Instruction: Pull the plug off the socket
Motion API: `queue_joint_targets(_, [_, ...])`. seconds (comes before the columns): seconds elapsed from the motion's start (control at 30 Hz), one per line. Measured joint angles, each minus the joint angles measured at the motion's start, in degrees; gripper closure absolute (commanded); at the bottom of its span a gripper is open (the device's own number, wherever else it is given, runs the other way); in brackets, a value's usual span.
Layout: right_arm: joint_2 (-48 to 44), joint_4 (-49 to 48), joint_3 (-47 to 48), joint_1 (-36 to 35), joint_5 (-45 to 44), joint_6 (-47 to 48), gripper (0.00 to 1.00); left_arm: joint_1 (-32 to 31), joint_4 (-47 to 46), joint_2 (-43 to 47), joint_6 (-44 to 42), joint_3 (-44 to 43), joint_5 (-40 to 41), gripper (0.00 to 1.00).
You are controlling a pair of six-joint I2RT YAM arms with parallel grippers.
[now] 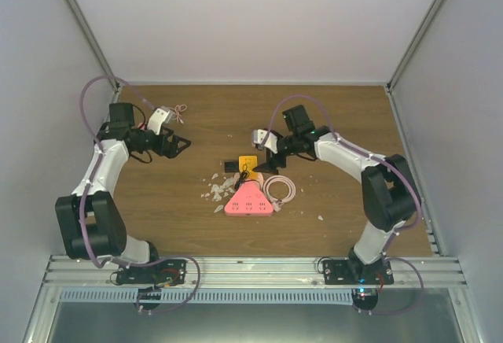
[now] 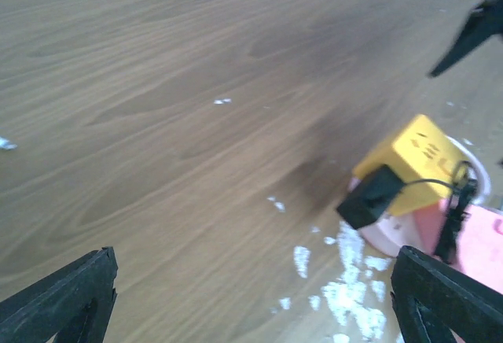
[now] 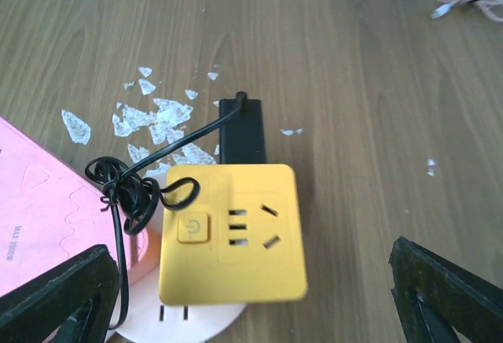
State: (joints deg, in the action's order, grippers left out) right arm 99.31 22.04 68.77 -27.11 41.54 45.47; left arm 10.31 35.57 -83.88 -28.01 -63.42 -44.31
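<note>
We judge approach: left gripper [image 2: 253,280], right gripper [image 3: 250,280] spread, empty; next, pin yellow plastic cube socket [image 3: 232,241], pinch black rectangular plug [image 3: 242,130].

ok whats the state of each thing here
socket: face up, front holes free
plug: looks plugged into socket's side
cord: coiled and tied by the socket
strip: lying flat
left gripper: open, empty
right gripper: open, empty, above socket
</note>
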Motion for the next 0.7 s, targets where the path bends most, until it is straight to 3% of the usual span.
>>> queue_joint_targets(0.37, [6.2, 0.2, 3.1, -3.0, -3.7, 2.7, 0.07, -6.7, 0.6, 2.5, 3.2, 6.9, -8.7, 0.06])
queue_joint_targets(0.7, [8.6, 1.0, 5.2, -5.2, -4.0, 3.0, 0.16, -9.1, 0.2, 2.5, 4.7, 9.3, -15.0, 0.06])
